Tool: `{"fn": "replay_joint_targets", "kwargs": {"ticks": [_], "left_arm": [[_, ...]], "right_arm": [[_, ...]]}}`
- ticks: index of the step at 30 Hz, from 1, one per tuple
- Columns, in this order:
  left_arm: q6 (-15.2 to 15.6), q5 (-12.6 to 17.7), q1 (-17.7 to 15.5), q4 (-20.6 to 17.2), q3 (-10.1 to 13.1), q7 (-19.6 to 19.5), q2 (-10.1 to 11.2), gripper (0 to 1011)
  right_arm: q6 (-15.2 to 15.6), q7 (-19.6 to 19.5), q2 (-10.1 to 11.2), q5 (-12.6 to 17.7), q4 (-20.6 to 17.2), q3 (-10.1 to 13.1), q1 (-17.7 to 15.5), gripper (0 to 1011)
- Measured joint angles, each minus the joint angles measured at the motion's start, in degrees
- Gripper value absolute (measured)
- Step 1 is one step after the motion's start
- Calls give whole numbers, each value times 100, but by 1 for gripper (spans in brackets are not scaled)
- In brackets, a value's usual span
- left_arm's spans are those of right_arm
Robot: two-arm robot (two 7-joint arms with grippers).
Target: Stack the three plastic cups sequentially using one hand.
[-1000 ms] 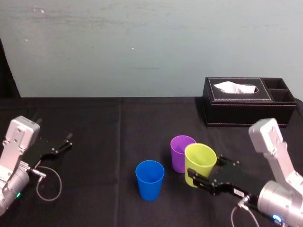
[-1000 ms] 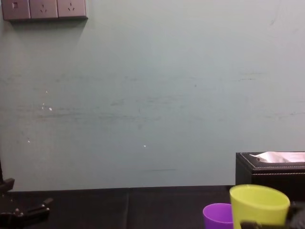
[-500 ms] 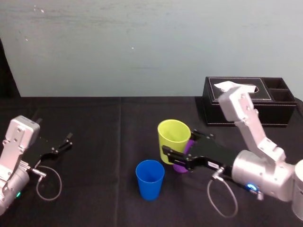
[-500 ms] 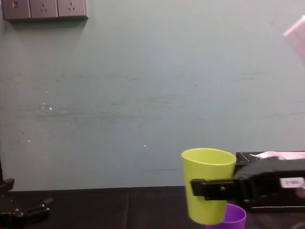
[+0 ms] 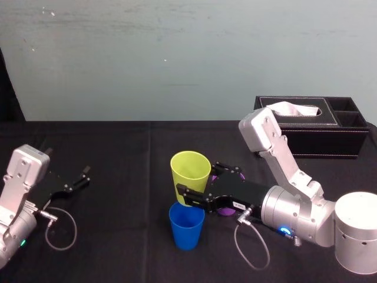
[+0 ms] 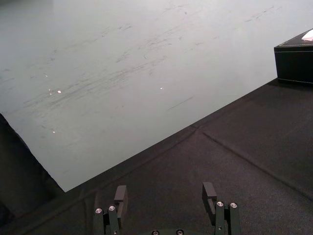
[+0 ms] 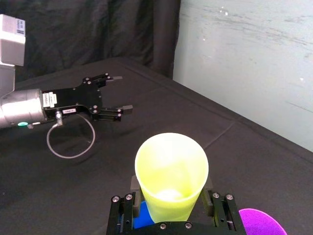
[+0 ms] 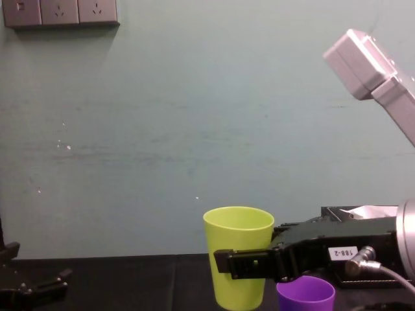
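We find open desk (image 5: 123,159) across the middle and left, bare between the cups and the left gripper (image 6: 165,193), which is parked at the far left with its jaws apart. The way down into the blue cup (image 5: 187,224) is blocked by the yellow-green cup (image 5: 190,174), clamped just above its mouth in the right gripper (image 5: 197,178). The purple cup (image 8: 305,297) crowds the blue cup's right side, close under that gripper's body. The tissue box (image 5: 309,134) closes off the back right corner. A cable loop (image 5: 60,227) lies beside the left arm.
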Motion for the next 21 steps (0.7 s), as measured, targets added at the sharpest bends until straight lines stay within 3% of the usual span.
{"fn": "replay_joint_targets", "kwargs": {"ticks": [21], "left_arm": [[0,0,0,0,0,0,0,1000]], "right_arm": [[-102,24,61,96,7,-120,-126,721]]}}
